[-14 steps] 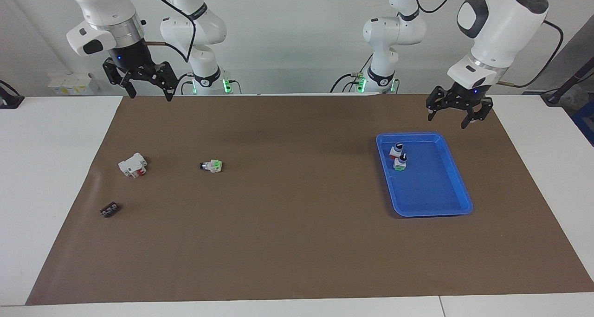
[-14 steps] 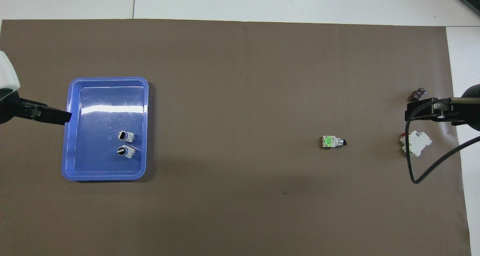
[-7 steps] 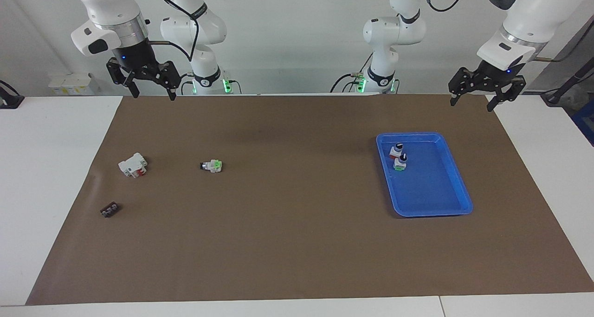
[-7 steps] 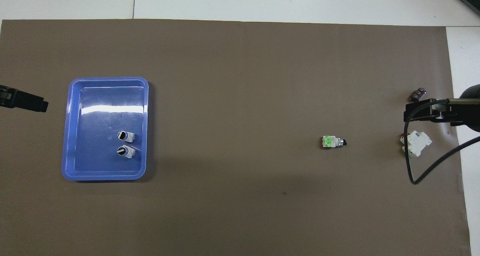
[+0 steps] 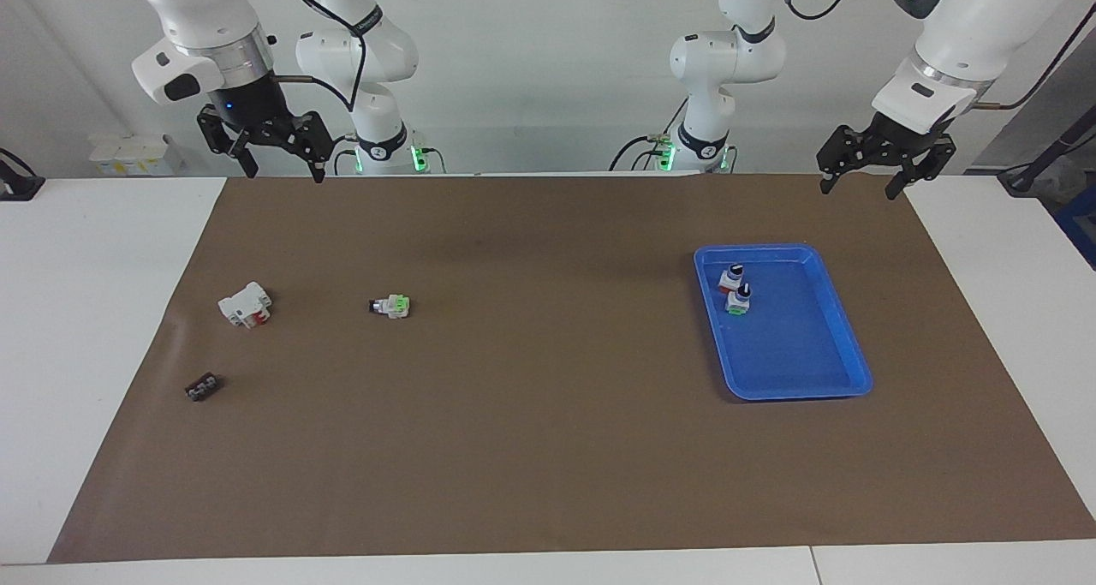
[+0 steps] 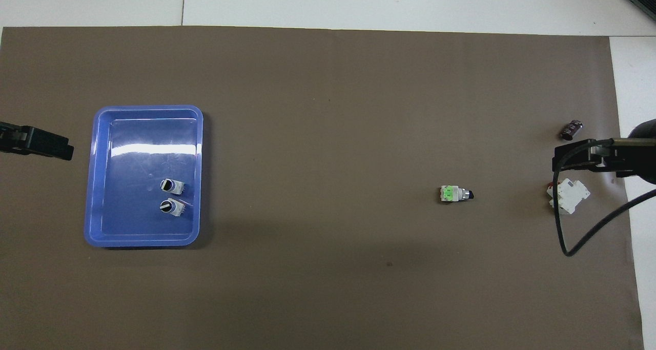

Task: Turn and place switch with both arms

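The switch (image 5: pixel 730 277), white with an orange-red end and a black knob, stands upright in the blue tray (image 5: pixel 835 311); it also shows in the overhead view (image 6: pixel 171 186). A second white switch with a green part (image 5: pixel 740 299) stands beside it. My left gripper (image 5: pixel 856 188) is open and empty, up in the air over the mat's edge by the tray. My right gripper (image 5: pixel 287 174) is open and empty, up in the air over the mat's corner at the right arm's end.
A white switch with a green part (image 5: pixel 390 306) lies on its side on the brown mat (image 5: pixel 548 448). A white and red breaker block (image 5: pixel 245 304) and a small dark part (image 5: pixel 202 387) lie toward the right arm's end.
My left gripper has risen a little. My right gripper has not moved. The switches have not moved.
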Robot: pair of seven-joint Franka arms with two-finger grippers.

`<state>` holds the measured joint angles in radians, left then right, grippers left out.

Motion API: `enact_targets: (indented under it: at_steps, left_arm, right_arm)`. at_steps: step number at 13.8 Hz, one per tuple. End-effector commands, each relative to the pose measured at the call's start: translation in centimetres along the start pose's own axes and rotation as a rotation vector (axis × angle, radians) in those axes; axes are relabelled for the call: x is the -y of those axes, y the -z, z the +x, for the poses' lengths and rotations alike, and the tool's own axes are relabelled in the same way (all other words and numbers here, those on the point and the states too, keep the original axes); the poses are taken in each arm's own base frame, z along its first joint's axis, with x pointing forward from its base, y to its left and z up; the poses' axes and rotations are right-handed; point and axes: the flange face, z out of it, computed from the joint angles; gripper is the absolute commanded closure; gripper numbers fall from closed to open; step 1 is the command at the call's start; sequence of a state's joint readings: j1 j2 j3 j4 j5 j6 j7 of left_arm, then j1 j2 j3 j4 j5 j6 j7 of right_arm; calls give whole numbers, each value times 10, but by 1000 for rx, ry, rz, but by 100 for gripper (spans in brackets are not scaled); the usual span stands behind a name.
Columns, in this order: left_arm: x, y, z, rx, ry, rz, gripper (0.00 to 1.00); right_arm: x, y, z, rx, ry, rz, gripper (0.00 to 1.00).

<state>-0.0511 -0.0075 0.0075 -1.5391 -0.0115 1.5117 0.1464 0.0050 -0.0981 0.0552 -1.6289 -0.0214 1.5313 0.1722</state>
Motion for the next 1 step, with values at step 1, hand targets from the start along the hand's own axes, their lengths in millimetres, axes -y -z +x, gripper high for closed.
enact_targets:
  at_steps: [1]
  left_arm:
    - [-1, 1, -10, 6, 10, 22, 0]
  right_arm:
    - [-7, 1, -7, 2, -6, -4, 0]
